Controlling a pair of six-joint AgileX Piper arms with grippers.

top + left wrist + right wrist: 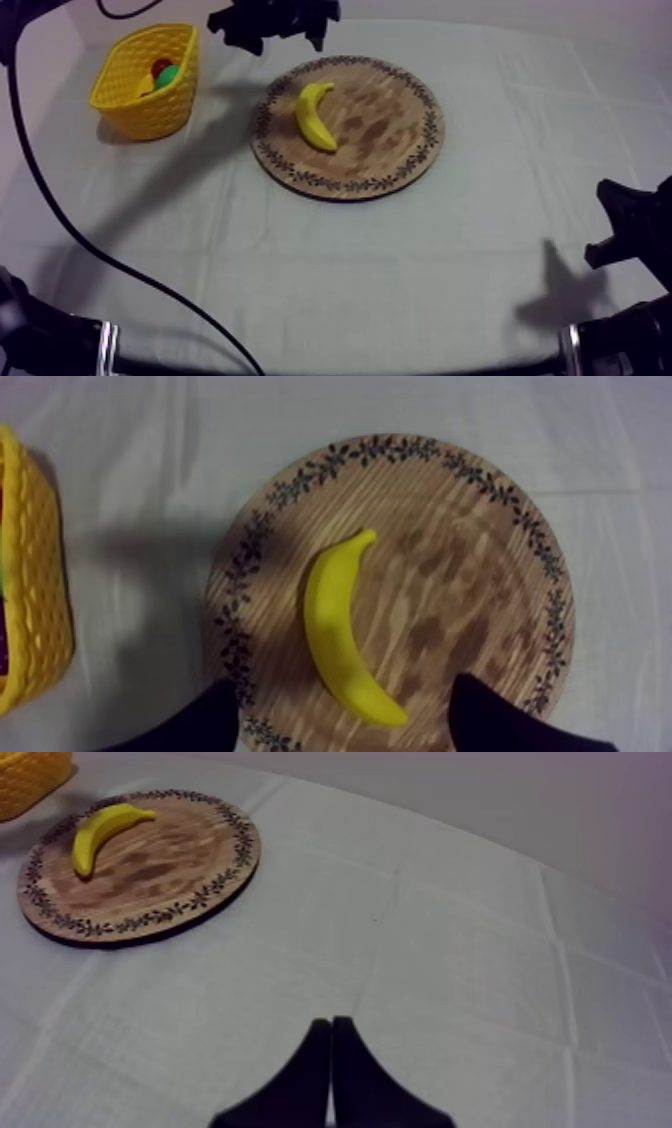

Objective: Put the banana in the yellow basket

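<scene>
Left gripper (342, 686): is hovering above the board (480, 526), fingers (205, 726) spread wide and gripping nothing; in the top view it is hanging near the board's far edge, on the basket side.
Banana (340, 626): is lying flat on the board, in the half nearer the basket and clear of the rim; one end is sitting right under the gap between the open fingers.
Direction from the hand: below and a little ahead, so I am judging the coming move to be mostly a descent with little sideways travel.
Long axis: is running lengthwise through the gap, with the outer curve bulging toward the basket; one finger is standing to each side, so closing would squeeze across the width.
Grip spot: the middle is looking thicker than the end under the gap, so a small shift along the banana seems worth making.
Right gripper (330, 1052): is resting low at the table's right side, fingers pressed together on nothing, well apart from the board.
Nearer arm: the left, plainly.
Basket (140, 105): is standing upright on the cloth (400, 270) left of the board, near it but apart, with a strip of bare cloth between; a small red fruit (160, 66) and something green are lying inside, leaving room.
Edges: the fingers would be landing on bare wood inside the patterned rim; the basket's wall will probably need clearing on the carry.
</scene>
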